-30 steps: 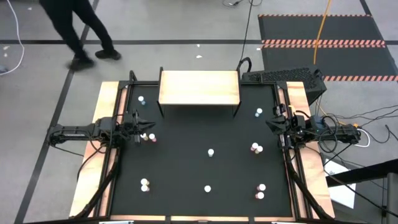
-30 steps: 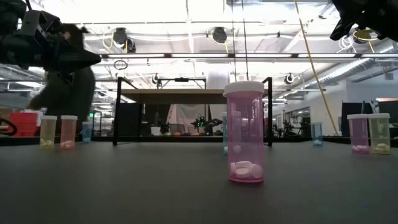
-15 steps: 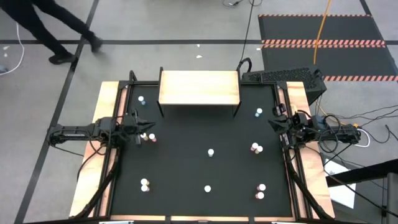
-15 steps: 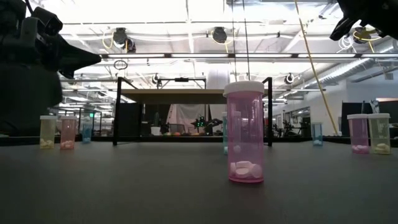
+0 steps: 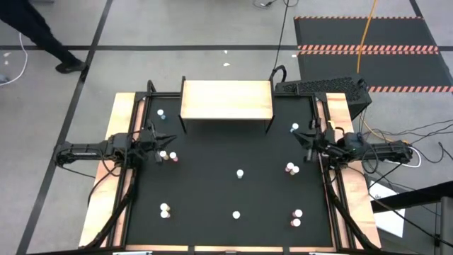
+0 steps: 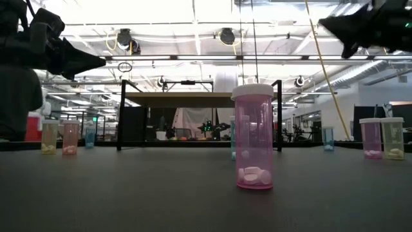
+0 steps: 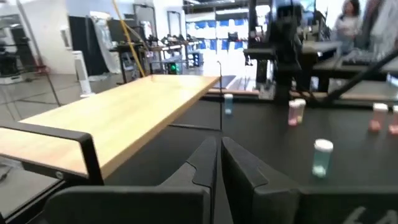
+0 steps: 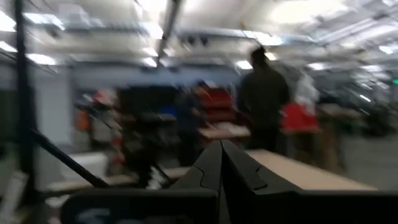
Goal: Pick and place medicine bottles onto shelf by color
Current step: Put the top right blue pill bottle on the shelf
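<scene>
The shelf, a tan board on thin black legs, stands at the black mat's far edge. Several white-capped medicine bottles stand upright on the mat: a blue one far left, a blue one far right, a pair beside my left gripper, a pair right of centre, and others nearer. A pink bottle fills the middle of the low view. My left gripper hovers shut at the mat's left edge, pointing level. My right gripper hovers shut at the right edge. Neither holds anything.
The black mat lies between wooden side strips with black rails. A large black box stands on the floor at the far right beside the shelf. A person's leg shows on the floor at the far left. Cables trail off the right arm's base.
My right gripper has swung inward toward the table's middle and tipped lower, coming further into the low view from the top right. It has stayed shut. The person on the floor has walked off to the left. No bottle has moved.
</scene>
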